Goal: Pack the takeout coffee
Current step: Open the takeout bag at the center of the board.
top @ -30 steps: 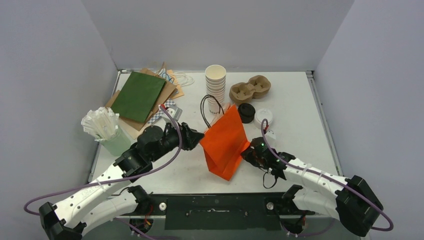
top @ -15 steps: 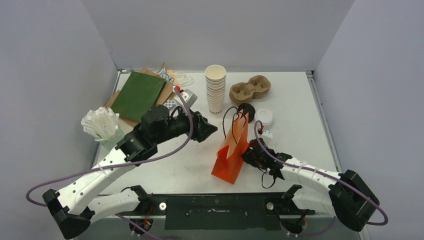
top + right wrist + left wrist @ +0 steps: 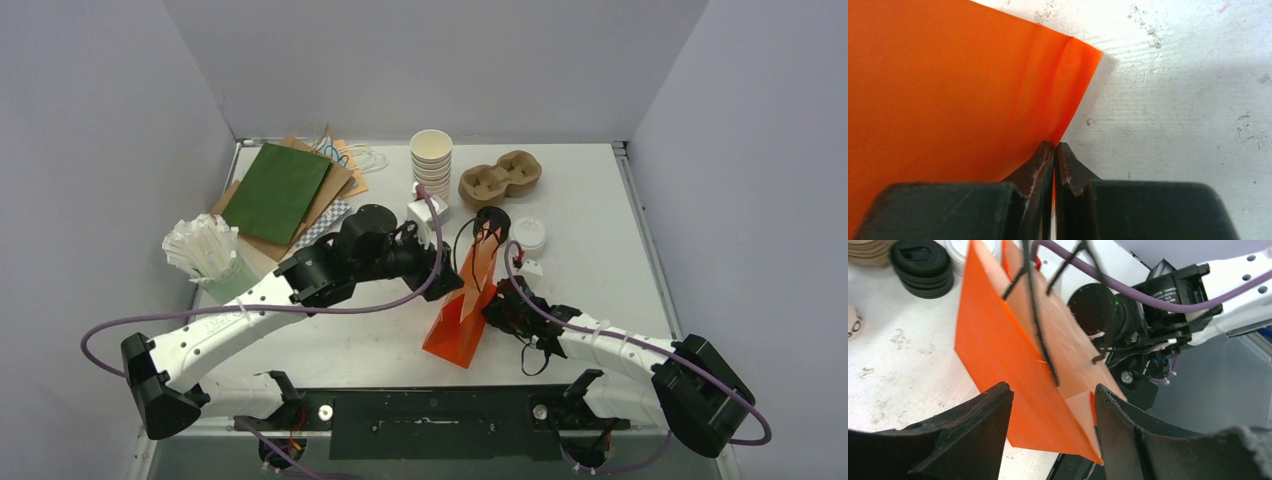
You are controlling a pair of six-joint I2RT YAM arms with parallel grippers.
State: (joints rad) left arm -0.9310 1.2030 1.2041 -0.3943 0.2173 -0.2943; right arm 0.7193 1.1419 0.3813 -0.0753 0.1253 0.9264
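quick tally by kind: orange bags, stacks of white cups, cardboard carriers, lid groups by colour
orange bag: 1
stack of white cups: 1
cardboard carrier: 1
black lid group: 1
white lid group: 1
total: 5

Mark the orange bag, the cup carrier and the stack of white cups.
orange bag (image 3: 463, 328): top view, its lower side panel.
cup carrier (image 3: 500, 179): top view, the bridge between its two wells.
stack of white cups (image 3: 431, 172): top view, the stack's side.
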